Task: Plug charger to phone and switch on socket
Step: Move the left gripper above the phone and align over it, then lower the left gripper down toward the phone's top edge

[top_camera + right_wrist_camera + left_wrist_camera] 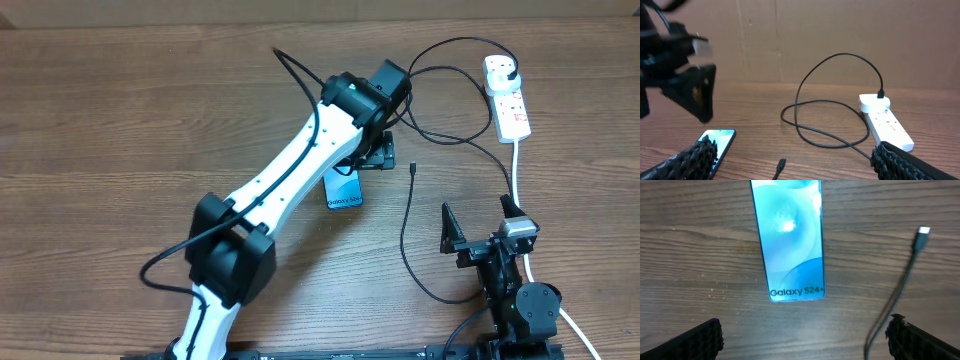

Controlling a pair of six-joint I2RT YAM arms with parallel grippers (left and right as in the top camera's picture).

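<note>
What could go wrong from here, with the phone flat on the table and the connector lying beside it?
The phone lies flat on the table, so the open left end effector may push it instead of gripping it. The charger cable loops near the right end effector; a snag could drag the small connector tip away.

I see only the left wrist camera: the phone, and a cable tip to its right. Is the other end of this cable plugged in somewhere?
Observer: Yes, its plug sits in the power strip at the far right of the table.
Operator: Where is the right hand?
Observer: The right hand is open and empty, near the front edge, apart from the cable tip.
Operator: Is the cable straight?
Observer: No, the cable makes a wide loop near the strip.
</note>
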